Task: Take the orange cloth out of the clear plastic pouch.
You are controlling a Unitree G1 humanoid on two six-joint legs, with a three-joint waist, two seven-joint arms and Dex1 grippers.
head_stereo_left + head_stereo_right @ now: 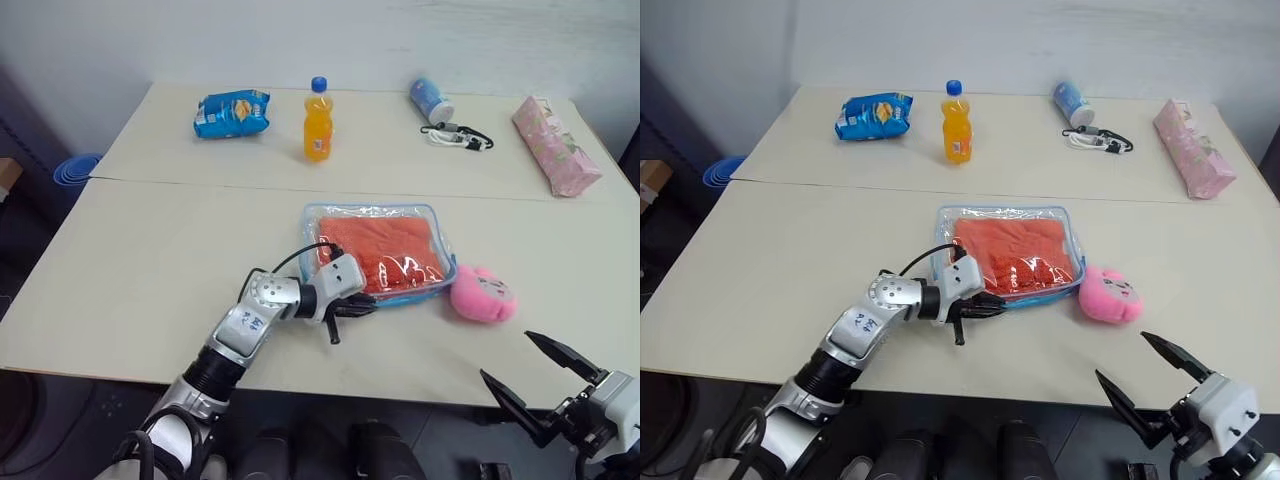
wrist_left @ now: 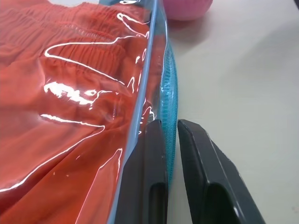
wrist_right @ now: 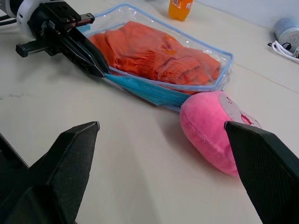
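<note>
The left hand (image 1: 352,305) is pinching narrowly at the blue zip edge of the clear plastic pouch (image 1: 425,214) on the table (image 1: 140,270); it should probably grip the zipper firmly. The right hand (image 1: 540,375) is hovering wide, empty. One pouch, one orange cloth (image 1: 375,245) inside.

Beige table (image 1: 150,270), white wall (image 1: 300,40) behind.

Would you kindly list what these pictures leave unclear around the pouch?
- Whether the left hand actually pinches the clear plastic pouch zipper edge: left wrist view, fingers straddle it, contact unclear.
- Whether the zipper is open: glare.
- The orange cloth's underside: hidden.
</note>
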